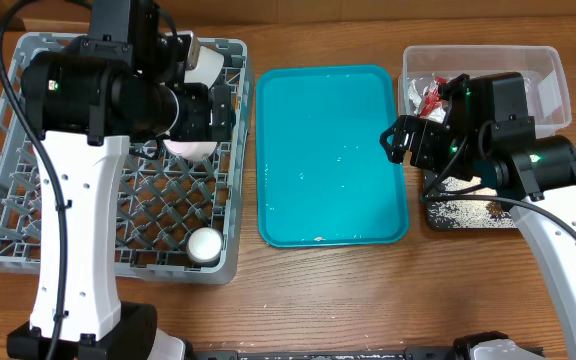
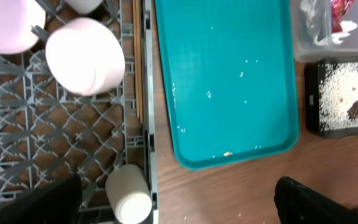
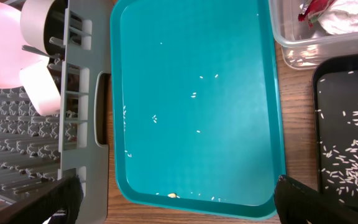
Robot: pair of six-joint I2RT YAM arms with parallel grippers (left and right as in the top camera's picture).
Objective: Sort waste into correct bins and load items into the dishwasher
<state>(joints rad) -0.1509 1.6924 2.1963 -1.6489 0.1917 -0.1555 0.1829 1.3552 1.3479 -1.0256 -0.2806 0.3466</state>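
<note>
Logging what we see: left pincer [image 2: 179, 208] wide, empty, over dish rack [image 2: 17, 143]; right pincer [image 3: 179, 205] wide, empty, over teal tray [image 3: 229, 143].

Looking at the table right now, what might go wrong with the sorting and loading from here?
1. A few rice grains dot the teal tray; they may get missed, or scatter if the tray is moved.
2. The thin chopsticks lie flat along the dish rack wall and might slip through its open lattice.

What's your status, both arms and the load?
Left gripper open, right gripper open, both empty. Cup, bowl, chopsticks in dish rack; wrapper in clear tub. Stray grains on teal tray.
</note>
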